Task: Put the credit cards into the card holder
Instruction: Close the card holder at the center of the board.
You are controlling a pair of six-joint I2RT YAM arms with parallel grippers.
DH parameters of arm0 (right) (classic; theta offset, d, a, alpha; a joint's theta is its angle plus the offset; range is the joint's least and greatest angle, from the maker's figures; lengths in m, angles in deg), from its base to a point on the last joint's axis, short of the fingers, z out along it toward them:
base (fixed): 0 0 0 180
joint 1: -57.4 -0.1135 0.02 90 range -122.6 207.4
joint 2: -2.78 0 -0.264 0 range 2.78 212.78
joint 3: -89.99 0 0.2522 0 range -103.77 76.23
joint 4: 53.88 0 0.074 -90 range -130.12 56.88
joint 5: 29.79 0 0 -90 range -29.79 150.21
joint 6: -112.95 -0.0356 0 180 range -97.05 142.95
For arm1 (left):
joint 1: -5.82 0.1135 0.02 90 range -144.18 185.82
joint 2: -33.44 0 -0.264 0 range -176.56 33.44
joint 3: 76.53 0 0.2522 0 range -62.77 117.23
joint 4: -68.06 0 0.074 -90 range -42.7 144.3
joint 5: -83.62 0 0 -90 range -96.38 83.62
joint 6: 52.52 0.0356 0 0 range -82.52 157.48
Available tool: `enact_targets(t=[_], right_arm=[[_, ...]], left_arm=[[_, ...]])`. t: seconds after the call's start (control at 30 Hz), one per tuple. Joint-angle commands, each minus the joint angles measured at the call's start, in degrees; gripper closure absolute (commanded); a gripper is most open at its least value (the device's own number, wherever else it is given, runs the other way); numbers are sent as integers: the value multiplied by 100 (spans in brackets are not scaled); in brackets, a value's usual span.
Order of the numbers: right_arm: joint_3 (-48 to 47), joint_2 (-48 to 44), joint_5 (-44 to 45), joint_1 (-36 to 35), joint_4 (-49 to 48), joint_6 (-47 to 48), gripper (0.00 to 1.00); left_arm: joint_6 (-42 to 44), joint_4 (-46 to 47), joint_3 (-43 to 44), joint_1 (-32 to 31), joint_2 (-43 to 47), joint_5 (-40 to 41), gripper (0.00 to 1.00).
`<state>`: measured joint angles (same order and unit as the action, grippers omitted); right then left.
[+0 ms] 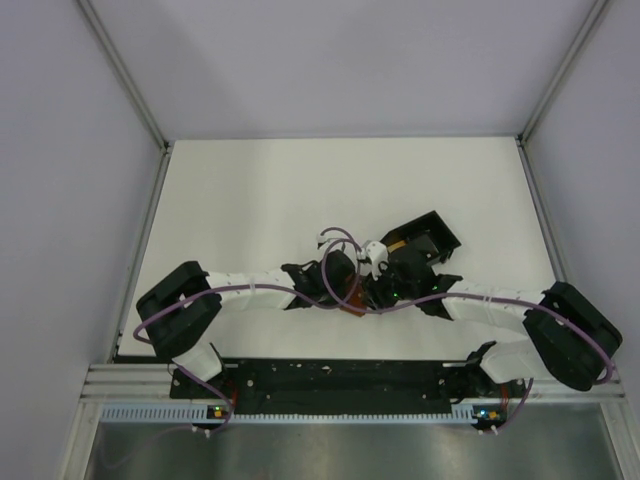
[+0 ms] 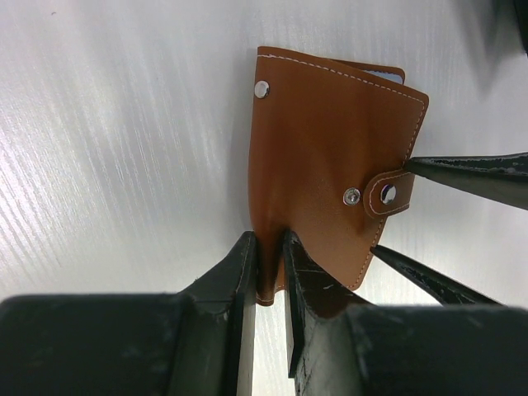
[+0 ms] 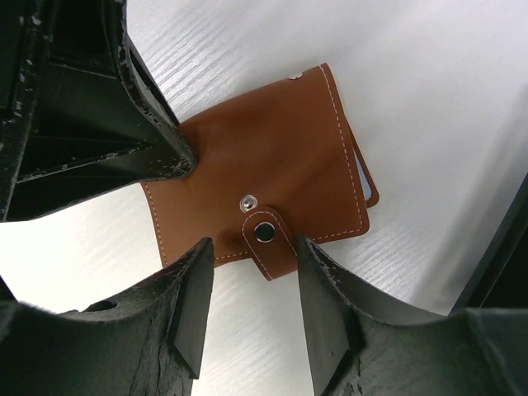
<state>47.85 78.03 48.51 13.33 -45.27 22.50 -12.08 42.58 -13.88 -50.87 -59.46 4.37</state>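
The card holder [image 3: 272,157], a brown leather wallet, lies folded on the white table. Its short tab [image 3: 266,239] rests with its snap beside the cover's stud, not over it. A pale blue credit card edge [image 3: 364,183] peeks from one short end; other cards are hidden. My left gripper [image 2: 269,243] is shut on the holder's near corner [image 2: 330,157]. My right gripper [image 3: 254,246] stands open, its fingers on either side of the tab without touching it. In the top view both grippers, left [image 1: 345,285] and right [image 1: 385,283], meet at mid-table and cover most of the holder.
A black open-frame slotted box [image 1: 427,240] stands just behind the right gripper. Grey side walls and metal rails border the white table [image 1: 250,200]. The right gripper's fingers [image 2: 470,176] reach into the left wrist view.
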Motion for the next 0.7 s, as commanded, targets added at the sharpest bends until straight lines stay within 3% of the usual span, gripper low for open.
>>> enact_targets(t=[0.0, 0.13, 0.33, 0.4, 0.5, 0.6, 0.67], right_arm=[[-141, 148, -122, -31, -197, 133, 58], [-211, 228, -43, -22, -101, 89, 64], [-282, -35, 678, 39, 118, -587, 56], [-273, -281, 661, 109, 93, -877, 56], [-265, -484, 547, 276, 110, -1404, 55], [-220, -546, 398, 548, 189, -2054, 54], [-177, -546, 309, 645, 242, -2345, 54]], left_arm=[[298, -480, -168, 70, -228, 227, 100], [254, -445, -221, 96, -211, 192, 100], [79, -234, -405, 131, -106, -11, 100], [34, -94, -511, 131, 26, -90, 86], [17, -84, -599, 131, 342, -134, 49], [43, -294, -608, 131, 720, 58, 35], [95, -400, -591, 149, 992, 217, 34]])
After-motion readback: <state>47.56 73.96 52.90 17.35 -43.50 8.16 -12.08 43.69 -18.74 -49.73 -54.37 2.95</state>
